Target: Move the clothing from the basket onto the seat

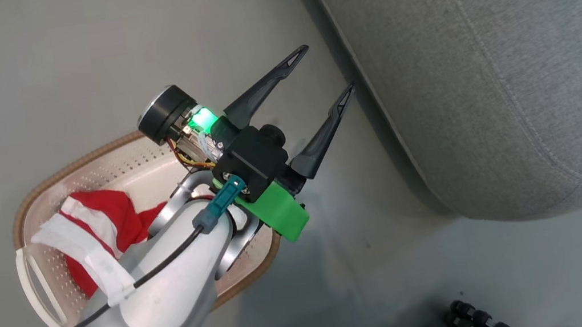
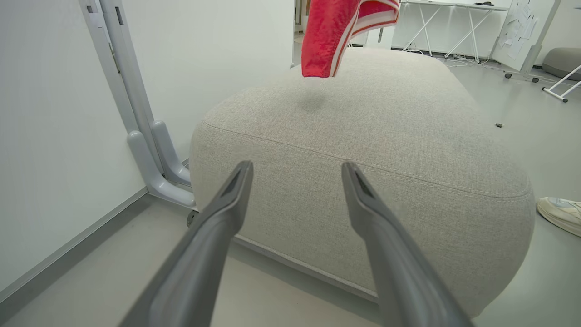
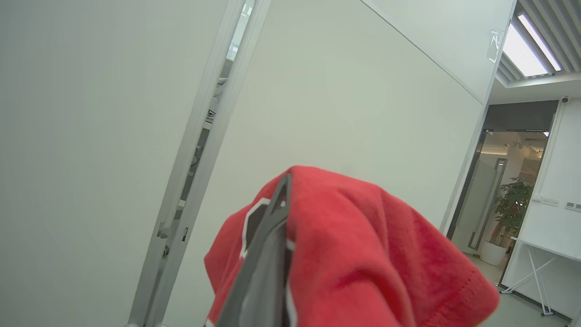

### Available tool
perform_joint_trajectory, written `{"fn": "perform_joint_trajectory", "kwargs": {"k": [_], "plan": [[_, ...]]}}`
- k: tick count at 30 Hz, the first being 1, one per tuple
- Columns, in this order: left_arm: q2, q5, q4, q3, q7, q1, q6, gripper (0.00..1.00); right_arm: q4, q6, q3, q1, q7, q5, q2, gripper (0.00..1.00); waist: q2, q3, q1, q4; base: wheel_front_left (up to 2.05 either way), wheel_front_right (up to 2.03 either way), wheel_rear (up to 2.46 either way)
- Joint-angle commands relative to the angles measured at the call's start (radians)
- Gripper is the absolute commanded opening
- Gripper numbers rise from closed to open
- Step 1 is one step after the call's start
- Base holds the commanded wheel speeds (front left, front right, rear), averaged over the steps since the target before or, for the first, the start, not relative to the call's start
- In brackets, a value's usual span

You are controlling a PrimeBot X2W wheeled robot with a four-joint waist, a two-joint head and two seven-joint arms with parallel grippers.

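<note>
- Two long dark fingers of the left gripper (image 1: 326, 68) stand spread wide with nothing between them. They point at the near end of the seat (image 1: 513, 67), over the floor (image 1: 53, 78) between basket and seat.
- Its pale forearm (image 1: 159, 287) crosses above the basket (image 1: 119, 169) and hides part of it.
- The right gripper (image 3: 282, 200) is clamped tight on the red jersey (image 3: 363, 254). The cloth drapes over the fingers, and a black patch edged in white shows near the tip.
- Seen from the left wrist, the jersey hangs over the top of the seat, clear of the fabric, with a soft shadow beneath it.
- The striped piece (image 1: 103, 220), red with broad white bands, lies crumpled inside the basket, which sits on the floor near the seat's rounded corner but apart from it.
- A pale shoe (image 2: 560, 213) rests on the floor beside the seat.
</note>
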Motion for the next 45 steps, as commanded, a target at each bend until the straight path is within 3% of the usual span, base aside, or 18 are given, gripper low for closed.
{"fn": "perform_joint_trajectory", "kwargs": {"k": [1,9,17,30,31,32,45], "plan": [[0.008,0.009,-0.005,0.003,0.002,-0.022,0.006,1.0,0.029,-0.001,0.001,-0.041,-0.003,-0.002,-0.019,0.0,0.0074,0.058,0.0,0.016,0.0,0.0,0.0],[0.015,0.017,-0.015,-0.002,0.002,-0.043,0.008,1.0,0.218,-0.001,0.045,-0.128,-0.003,-0.029,-0.039,0.0,0.0074,0.113,0.0,0.036,0.0,0.0,0.0],[0.022,0.008,-0.011,0.002,-0.007,-0.04,0.018,1.0,0.34,-0.001,0.053,-0.009,-0.003,-0.041,0.018,0.0,0.0074,0.122,0.0,0.057,0.0,0.0,0.0],[0.022,-0.008,-0.003,0.002,-0.017,-0.017,0.029,1.0,0.412,-0.001,0.042,0.184,-0.003,-0.065,0.097,0.0,0.0074,0.095,0.0,0.072,0.0,0.0,0.0],[0.022,-0.01,-0.001,0.002,-0.018,-0.012,0.03,1.0,0.414,-0.001,0.043,0.19,-0.003,-0.067,0.098,0.47,0.0074,0.088,0.0,0.071,0.0,0.0,0.0],[0.024,-0.012,0.002,0.002,-0.019,-0.008,0.031,1.0,0.417,-0.001,0.043,0.193,-0.003,-0.069,0.101,1.0,0.0074,0.082,0.0,0.069,0.0,0.0,0.0],[0.001,-0.051,0.031,0.024,-0.028,0.07,0.046,1.0,0.345,-0.001,0.035,0.395,-0.003,-0.08,0.157,1.0,0.0074,-0.09,0.0,0.051,0.0,0.0,0.0]]}}
